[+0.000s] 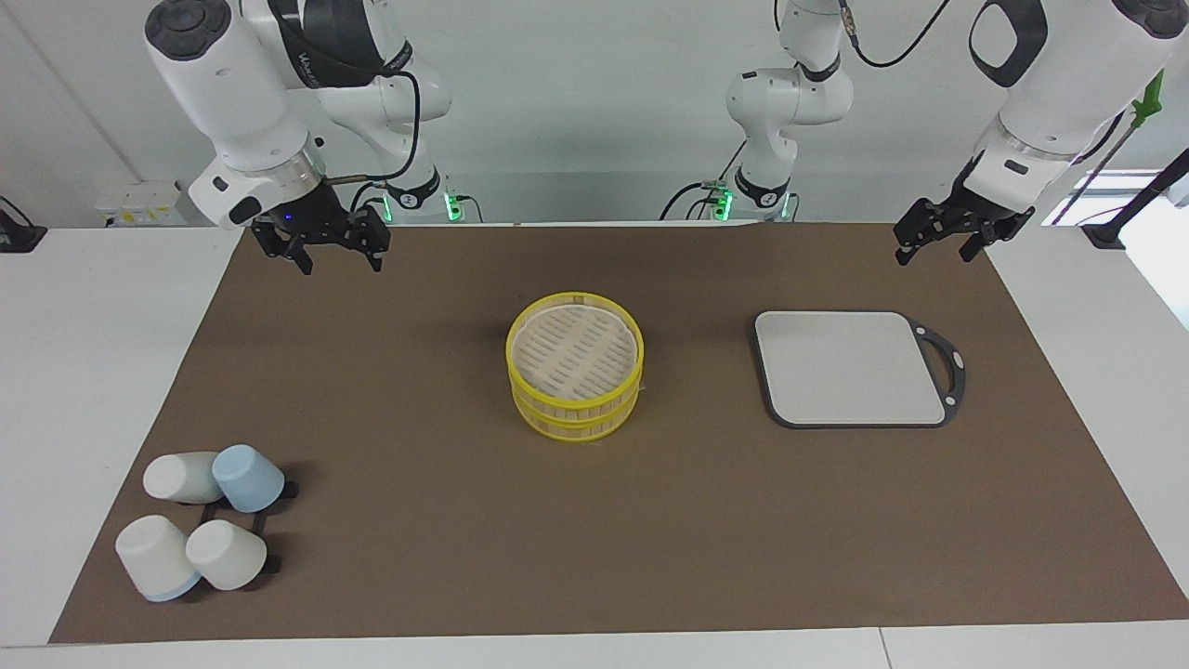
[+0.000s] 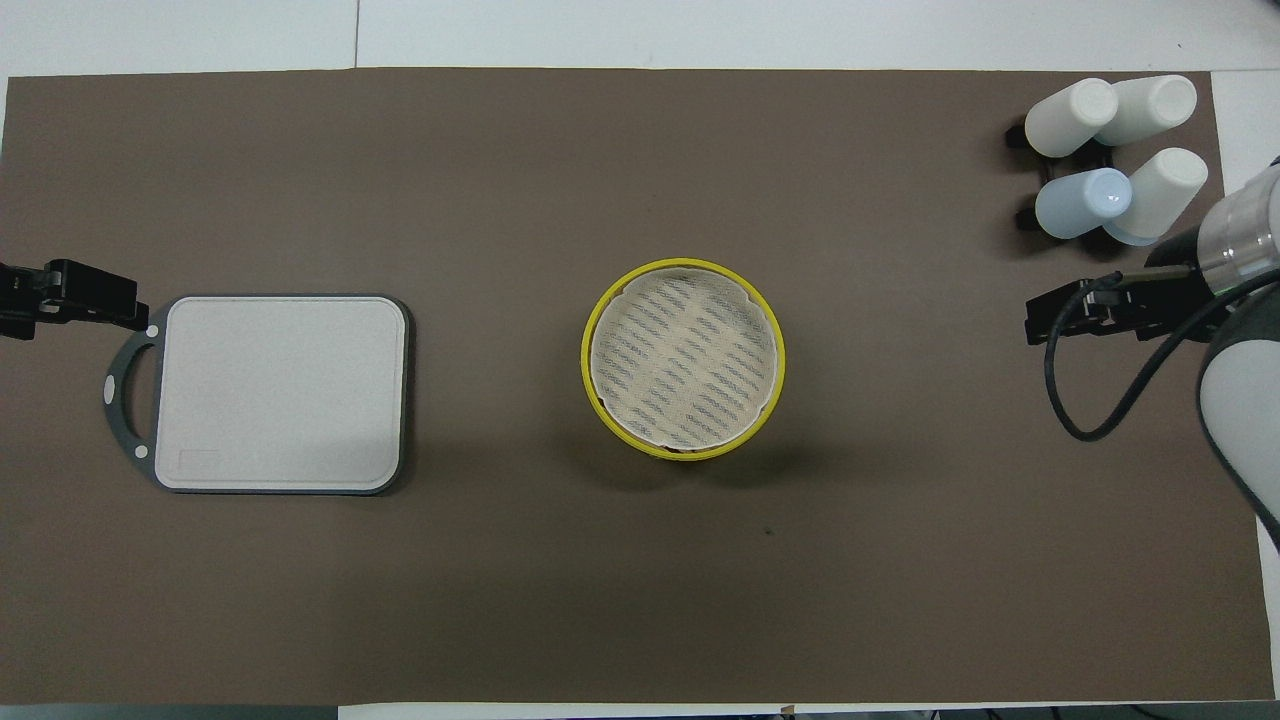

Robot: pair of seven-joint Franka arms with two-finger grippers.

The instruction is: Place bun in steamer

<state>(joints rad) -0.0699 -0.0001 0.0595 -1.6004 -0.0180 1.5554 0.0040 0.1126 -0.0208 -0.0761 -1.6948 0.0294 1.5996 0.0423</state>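
Facing view: steamer (image 1: 575,365), two stacked tiers, mid-surface, top tier bare; no bun visible. Right end effector (image 1: 322,249) held above the brown mat's (image 1: 372,418) robot-side edge, fingers spread, holding nothing. Left end effector (image 1: 940,240) likewise (fingers parted, nothing held).

Overhead view: steamer (image 2: 683,358) lies between the grey board (image 2: 280,392) and the cups (image 2: 1110,150).

Yellow-rimmed steamer (image 1: 575,378) (image 2: 683,358), two tiers stacked, sits mid-frame on the mat; its slatted floor looks bare.
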